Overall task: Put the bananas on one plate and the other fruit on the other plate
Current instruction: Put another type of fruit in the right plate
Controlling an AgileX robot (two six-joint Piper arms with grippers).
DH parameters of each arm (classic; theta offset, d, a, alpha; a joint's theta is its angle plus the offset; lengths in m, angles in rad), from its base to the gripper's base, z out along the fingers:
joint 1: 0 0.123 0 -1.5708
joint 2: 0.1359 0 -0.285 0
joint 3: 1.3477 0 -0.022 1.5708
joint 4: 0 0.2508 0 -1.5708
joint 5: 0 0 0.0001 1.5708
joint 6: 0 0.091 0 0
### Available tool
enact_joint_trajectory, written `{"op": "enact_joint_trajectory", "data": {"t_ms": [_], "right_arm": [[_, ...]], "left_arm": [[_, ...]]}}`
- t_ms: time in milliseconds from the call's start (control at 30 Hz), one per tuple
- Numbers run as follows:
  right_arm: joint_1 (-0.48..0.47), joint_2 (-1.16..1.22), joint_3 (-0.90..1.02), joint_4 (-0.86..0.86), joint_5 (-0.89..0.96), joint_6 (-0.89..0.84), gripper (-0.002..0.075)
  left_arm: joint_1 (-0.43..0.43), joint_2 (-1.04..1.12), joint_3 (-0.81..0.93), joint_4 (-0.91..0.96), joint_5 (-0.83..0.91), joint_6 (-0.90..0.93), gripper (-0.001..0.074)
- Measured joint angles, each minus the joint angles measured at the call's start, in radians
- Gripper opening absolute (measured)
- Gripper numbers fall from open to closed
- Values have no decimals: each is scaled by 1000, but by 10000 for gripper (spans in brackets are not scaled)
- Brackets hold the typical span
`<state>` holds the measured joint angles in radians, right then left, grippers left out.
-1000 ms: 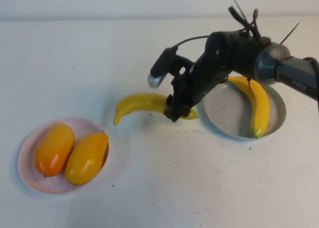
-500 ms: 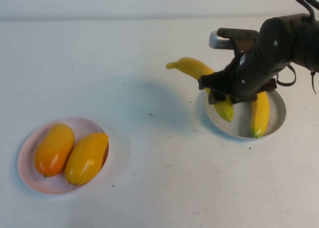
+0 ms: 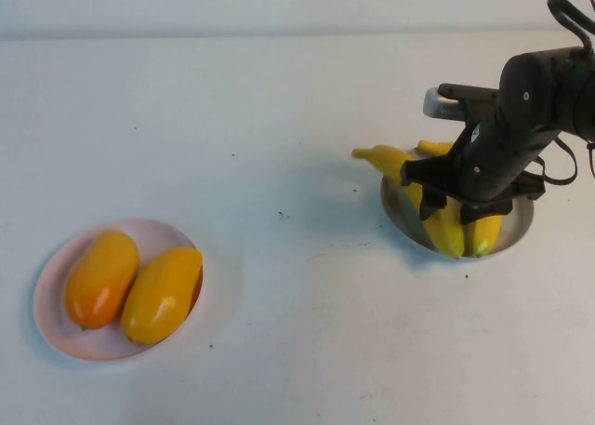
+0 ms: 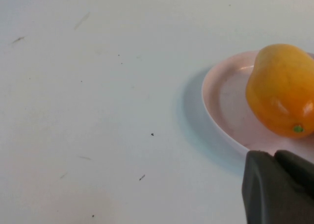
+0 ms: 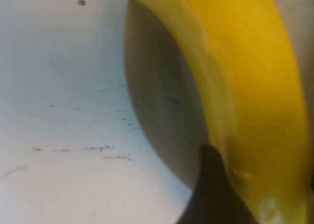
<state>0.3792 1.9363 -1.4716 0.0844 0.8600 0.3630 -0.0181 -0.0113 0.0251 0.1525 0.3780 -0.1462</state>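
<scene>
White tabletop fills the high view. At lower left sits the pink plate [image 3: 56, 337] with two orange-yellow fruits side by side — the left fruit [image 3: 100, 278] and the right fruit [image 3: 162, 294]. The left gripper [image 4: 279, 189] shows only in its wrist view, beside that plate's rim; its fingers are closed. Farther back, at right of centre, the right gripper [image 3: 462, 200] is opening around a banana [image 3: 423, 197] over the grey plate [image 3: 517, 222] — its tip overhangs the left rim. A second banana [image 3: 483, 232] lies just beside it.
</scene>
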Motion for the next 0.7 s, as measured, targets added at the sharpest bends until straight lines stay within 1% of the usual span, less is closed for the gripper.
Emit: {"op": "enact_joint_trajectory", "data": {"t_ms": [100, 200, 333, 433, 500, 567, 633, 700], "right_arm": [[0, 2, 0, -15, 3, 2, 413], [0, 2, 0, -20, 8, 2, 424], [-2, -21, 2, -21, 38, 2, 424], [2, -80, 25, -25, 60, -1, 394], [12, -152, 56, -28, 74, -22, 337], [26, -228, 89, -28, 94, -67, 256], [38, -311, 116, -28, 136, -108, 147], [40, -382, 131, -23, 201, -140, 55]], "left_arm": [[0, 0, 0, 0, 0, 0, 1], [0, 0, 0, 0, 0, 0, 1], [0, 0, 0, 0, 0, 0, 1], [0, 0, 0, 0, 0, 0, 1], [0, 0, 0, 0, 0, 0, 1], [0, 0, 0, 0, 0, 0, 1], [0, 0, 0, 0, 0, 0, 1], [0, 0, 0, 0, 0, 0, 1]]}}
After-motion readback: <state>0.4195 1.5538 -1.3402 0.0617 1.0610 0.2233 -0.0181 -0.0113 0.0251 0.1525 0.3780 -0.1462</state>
